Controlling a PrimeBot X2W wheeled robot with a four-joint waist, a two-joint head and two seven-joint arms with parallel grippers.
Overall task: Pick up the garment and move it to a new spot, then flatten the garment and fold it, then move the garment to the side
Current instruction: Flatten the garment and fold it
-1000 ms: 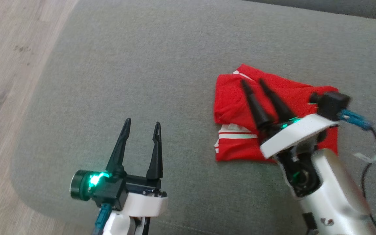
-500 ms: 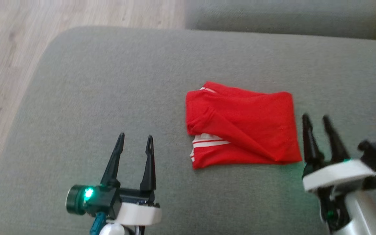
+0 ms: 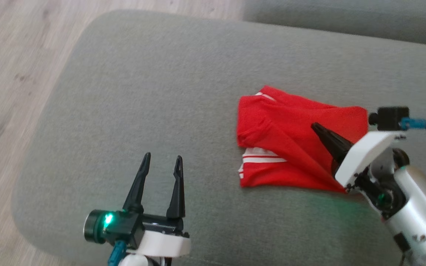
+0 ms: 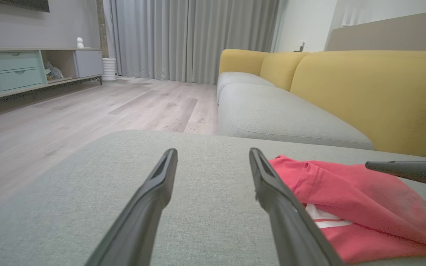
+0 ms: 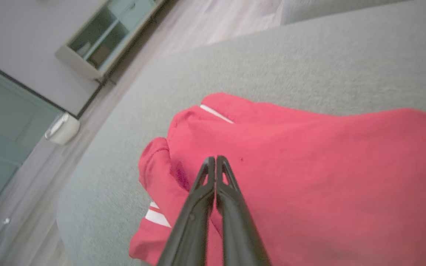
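The red garment [image 3: 294, 147] with white stripes lies folded on the grey couch cushion [image 3: 161, 92]. My right gripper [image 3: 314, 126] hovers over the garment's right half with its fingers pressed together and pointing up-left. In the right wrist view the shut fingertips [image 5: 216, 158] hold no cloth between them, and the garment [image 5: 309, 177] spreads beneath. Left of the garment, near the cushion's front edge, my left gripper [image 3: 161, 158] stands open and empty. The left wrist view has its open fingers [image 4: 213, 151] over bare cushion, the garment [image 4: 353, 207] at right and the right gripper's tip [image 4: 368, 165] above it.
Wooden floor [image 3: 9, 74] runs along the cushion's left edge. A second grey cushion [image 4: 279, 118] and yellow backrests [image 4: 364, 92] lie beyond. A low cabinet [image 4: 13, 70] and curtains stand across the room.
The head camera has shifted. My right gripper has come from beside the garment's right edge to over it, and its fingers have shut. The left gripper stays open in place.
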